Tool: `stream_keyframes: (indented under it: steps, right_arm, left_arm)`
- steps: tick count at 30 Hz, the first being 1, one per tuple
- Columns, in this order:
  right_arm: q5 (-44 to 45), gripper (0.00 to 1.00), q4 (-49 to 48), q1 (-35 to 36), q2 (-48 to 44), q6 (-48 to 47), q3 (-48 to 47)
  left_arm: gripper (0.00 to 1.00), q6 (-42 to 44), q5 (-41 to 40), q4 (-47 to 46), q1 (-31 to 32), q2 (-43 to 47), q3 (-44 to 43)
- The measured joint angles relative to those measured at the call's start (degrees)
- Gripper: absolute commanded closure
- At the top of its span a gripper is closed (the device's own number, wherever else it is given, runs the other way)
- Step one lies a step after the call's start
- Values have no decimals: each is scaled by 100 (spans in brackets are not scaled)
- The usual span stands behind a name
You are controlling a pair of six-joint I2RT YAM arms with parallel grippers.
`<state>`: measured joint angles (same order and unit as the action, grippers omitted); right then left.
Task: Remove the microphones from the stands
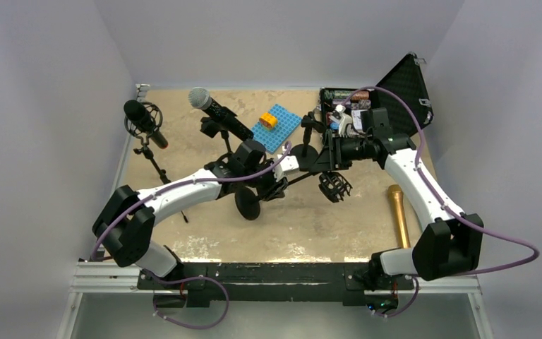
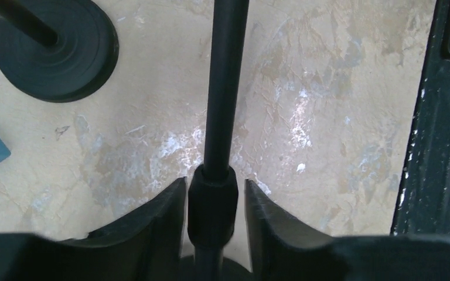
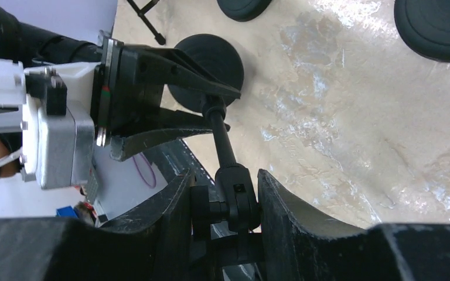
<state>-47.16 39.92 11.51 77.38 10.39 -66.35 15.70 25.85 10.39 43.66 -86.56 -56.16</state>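
Microphone (image 1: 397,212): gold, lying loose by the desk's (image 1: 367,233) right edge, apart from the stand.
Stand (image 1: 248,203): held at a tilt mid-desk; its shock mount (image 1: 335,186) looks empty.
Left hand (image 2: 212,187): loosely around the pole collar.
Right hand (image 3: 225,181): clamped on the upper joint.
Progress: removal seems done; setting the stand down remains.
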Motion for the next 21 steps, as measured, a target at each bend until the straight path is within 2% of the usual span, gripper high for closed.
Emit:
stream_keyframes:
  steps: [2,3,5,6,10,15,21]
  right_arm:
    - [-9,100,0,-11,33,74,2]
    - [-4,100,-13,-33,17,28,4]
    - [-44,100,-33,-61,-48,-219,11]
    - [-72,100,-11,-63,-103,-455,17]
    - [-323,100,358,140,-437,-2166,63]
    - [-461,100,850,717,-1093,-4527,492]
    - [-417,100,1001,929,-1419,-5639,772]
  left_arm:
    - [29,-175,-57,48,-17,11,2]
    - [25,-195,-35,129,-35,31,0]
    - [5,-133,122,435,-85,68,-70]
    - [1,-44,249,680,-105,68,-181]
    - [0,424,1032,1928,-229,-48,-1139]
    - [0,1071,1775,2538,-348,-96,-1670]
    - [0,1716,2046,3049,-339,-334,-1670]
